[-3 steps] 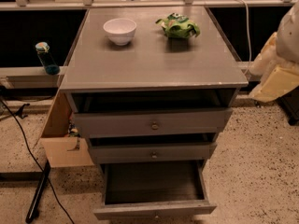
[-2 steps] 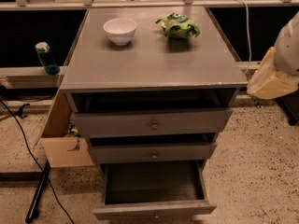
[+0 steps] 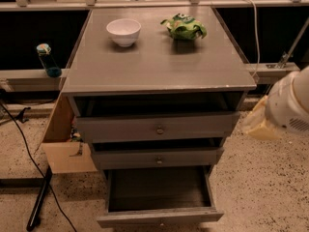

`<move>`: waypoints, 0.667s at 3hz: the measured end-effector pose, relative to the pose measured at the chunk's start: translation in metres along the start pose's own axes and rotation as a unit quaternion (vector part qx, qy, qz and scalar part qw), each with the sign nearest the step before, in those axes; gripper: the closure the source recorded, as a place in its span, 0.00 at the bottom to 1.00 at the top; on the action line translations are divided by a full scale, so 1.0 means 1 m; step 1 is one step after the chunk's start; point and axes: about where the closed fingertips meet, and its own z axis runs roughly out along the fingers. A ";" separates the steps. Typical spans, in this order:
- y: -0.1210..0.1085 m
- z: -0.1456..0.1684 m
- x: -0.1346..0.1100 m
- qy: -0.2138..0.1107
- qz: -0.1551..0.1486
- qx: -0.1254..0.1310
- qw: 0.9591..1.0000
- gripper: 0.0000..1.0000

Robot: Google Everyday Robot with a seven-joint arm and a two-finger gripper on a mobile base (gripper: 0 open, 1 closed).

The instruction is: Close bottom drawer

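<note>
The grey wooden cabinet (image 3: 159,62) stands in the middle of the view. Its bottom drawer (image 3: 159,216) is pulled far out, showing a dark wood inside, and its low grey front is near the bottom edge of the view. The middle drawer (image 3: 157,157) and top drawer (image 3: 157,127) are each pulled out a little. My gripper (image 3: 258,123) is at the right edge, beside the cabinet's right side at about top drawer height. It sits below the white rounded arm (image 3: 292,103), apart from the drawers.
A white bowl (image 3: 124,31) and a green bag (image 3: 184,26) sit on the cabinet top. An open cardboard box (image 3: 65,144) stands against the cabinet's left side. A black cable and stand leg (image 3: 38,202) lie on the speckled floor at left. A blue bottle (image 3: 47,59) stands on a ledge.
My arm and gripper have moved down along the right side of the cabinet. The drawers have not moved.
</note>
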 end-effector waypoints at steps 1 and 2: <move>0.022 0.054 0.025 -0.004 0.035 -0.015 0.999 1.00; 0.028 0.056 0.024 -0.008 0.033 -0.022 0.999 1.00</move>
